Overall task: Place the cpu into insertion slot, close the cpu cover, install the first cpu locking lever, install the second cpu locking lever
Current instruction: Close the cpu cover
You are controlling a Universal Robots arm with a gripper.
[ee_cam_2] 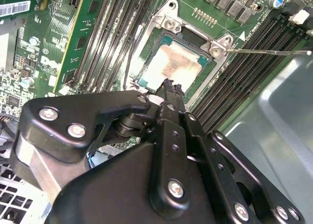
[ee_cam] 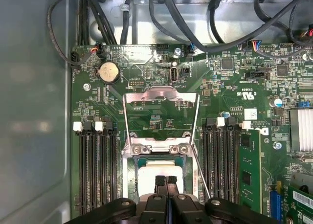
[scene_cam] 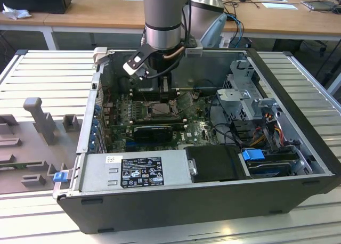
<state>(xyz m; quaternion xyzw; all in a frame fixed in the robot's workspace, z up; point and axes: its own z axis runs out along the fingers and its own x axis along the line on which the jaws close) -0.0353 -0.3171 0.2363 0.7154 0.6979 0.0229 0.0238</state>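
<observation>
Down inside the open computer case (scene_cam: pixel 213 204), your gripper (ee_cam: pixel 166 181) hangs over the green motherboard (ee_cam: pixel 146 62) with its two fingers pressed flat together and nothing clamped between them. You'll find the cpu (ee_cam_2: pixel 171 65) directly under the tips, lying flat in the insertion slot (ee_cam_2: pixel 148 40), pale top facing up. In the second wrist view the closed fingertips (ee_cam_2: pixel 169 85) sit at the edge of the chip; you cannot tell whether they touch it or hover just above. The cpu cover (ee_cam: pixel 161 91) is flipped back from the socket on its hinge, so you see the board through its central opening. A thin metal lever (ee_cam_2: pixel 269 52) sticks out from one corner of the socket, unlatched, passing over the long black memory slots (ee_cam: pixel 217 160) beside it.
</observation>
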